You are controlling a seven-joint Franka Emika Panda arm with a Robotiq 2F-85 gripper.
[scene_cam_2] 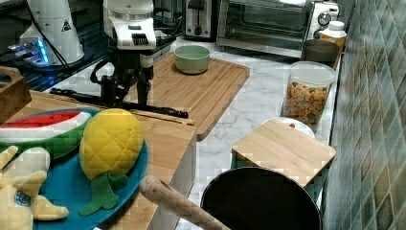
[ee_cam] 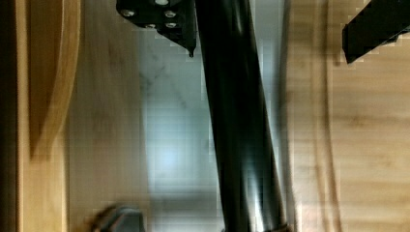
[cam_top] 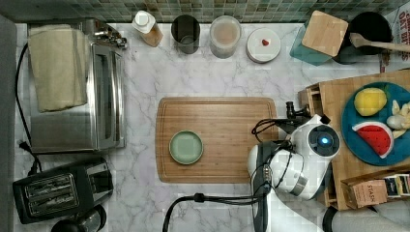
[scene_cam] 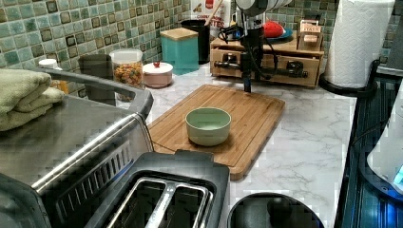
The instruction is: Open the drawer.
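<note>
Setting: white marble worktop (cam_top: 145,82) against a green mosaic tile wall (scene_cam: 71,28).
Drawer: the drawer (scene_cam: 266,71) sits in a low bamboo cabinet at the top view's right edge, under a bamboo top (scene_cam_2: 163,139); its front faces the cutting board, and it looks partly open.
Handle: a long black bar handle (scene_cam_2: 158,111) runs across the drawer front; in the wrist view it passes as a thick dark bar (ee_cam: 237,121) between the two finger ends.
Gripper: the jaws (ee_cam: 270,34) stand apart, one finger (ee_cam: 164,19) on each side of the bar, not pressed on it; in the left view the gripper (scene_cam: 247,71) hangs straight down in front of the drawer.
Arm: the white arm (cam_top: 309,154) reaches in from the top view's lower right.
Cutting board: a bamboo cutting board (cam_top: 227,125) lies just beside the drawer front, at the worktop's middle.
Bowl: a pale green bowl (cam_top: 186,147) stands on the board, on the side away from the drawer.
Plate: a blue plate (cam_top: 350,140) on the bamboo top carries a toy pineapple (scene_cam_2: 110,139) and a watermelon slice (cam_top: 374,137).
Far side: a toaster oven (cam_top: 101,96) and a black toaster (cam_top: 58,191) stand well apart from the drawer, at the top view's left.
Back row: a cereal jar (scene_cam_2: 306,98) and a teal canister with a wooden lid (scene_cam: 179,47) line the wall.
</note>
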